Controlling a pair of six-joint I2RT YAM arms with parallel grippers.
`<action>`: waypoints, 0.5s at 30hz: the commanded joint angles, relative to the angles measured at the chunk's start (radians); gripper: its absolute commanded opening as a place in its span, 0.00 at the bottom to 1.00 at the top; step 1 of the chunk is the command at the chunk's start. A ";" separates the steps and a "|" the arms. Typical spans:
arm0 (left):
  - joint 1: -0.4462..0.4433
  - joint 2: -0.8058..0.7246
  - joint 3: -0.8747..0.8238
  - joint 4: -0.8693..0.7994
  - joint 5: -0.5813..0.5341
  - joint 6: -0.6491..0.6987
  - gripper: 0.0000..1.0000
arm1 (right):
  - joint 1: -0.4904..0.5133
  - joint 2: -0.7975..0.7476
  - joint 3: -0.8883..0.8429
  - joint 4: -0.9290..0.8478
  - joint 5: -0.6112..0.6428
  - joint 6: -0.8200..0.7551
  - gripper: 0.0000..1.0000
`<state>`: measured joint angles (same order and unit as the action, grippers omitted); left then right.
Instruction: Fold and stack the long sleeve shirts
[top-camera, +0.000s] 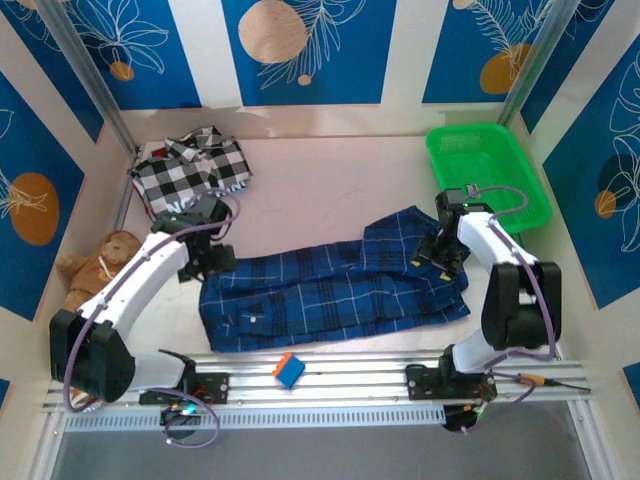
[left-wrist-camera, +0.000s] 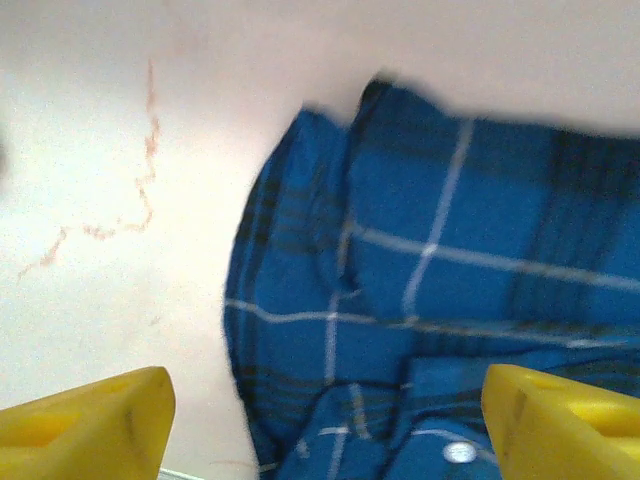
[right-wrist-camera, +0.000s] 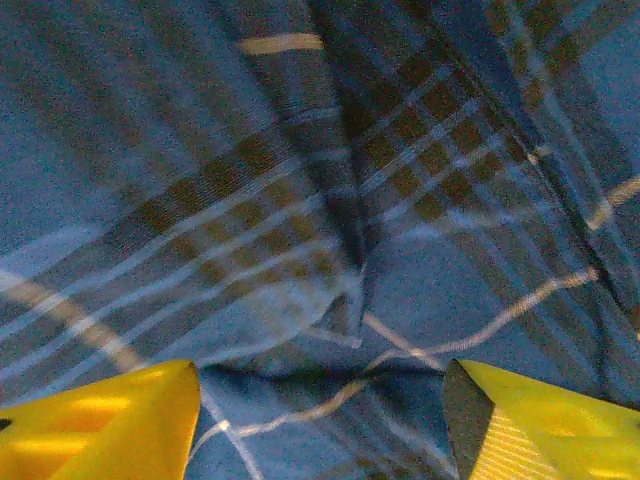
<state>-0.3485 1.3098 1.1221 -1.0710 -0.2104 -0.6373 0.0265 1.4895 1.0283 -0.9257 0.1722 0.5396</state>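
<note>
Two long sleeve shirts lie on the pale table. The blue plaid shirt is spread lengthwise across the near half, between the two arms, with a loose flap folded over near its right end. The black-and-white checked shirt sits bunched in the far left corner, well apart from it.

The left fingers are spread wide at the plaid shirt's left edge, one above bare table and the other above the cloth beside a white button, with nothing between them. The right fingers are also spread, over creased plaid cloth at the shirt's right end, and they pinch nothing.

A green basket stands in the far right corner, just beyond the right arm's wrist, its mesh floor showing bare. A brown teddy bear leans against the left wall beside the left arm. A small blue and orange block rests on the metal rail between the arm bases.
</note>
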 joint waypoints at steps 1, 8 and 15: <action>0.003 0.014 0.127 -0.015 0.056 -0.068 0.81 | 0.023 -0.132 0.062 -0.062 -0.080 -0.024 0.76; -0.080 0.199 0.203 0.234 0.290 -0.080 0.77 | 0.063 -0.097 0.232 -0.023 -0.241 -0.125 0.78; -0.117 0.329 0.052 0.420 0.307 -0.262 0.69 | 0.129 0.105 0.262 0.030 -0.232 -0.067 0.71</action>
<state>-0.4671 1.6222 1.2377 -0.7307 0.0673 -0.7914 0.1383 1.5326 1.3125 -0.9016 -0.0208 0.4461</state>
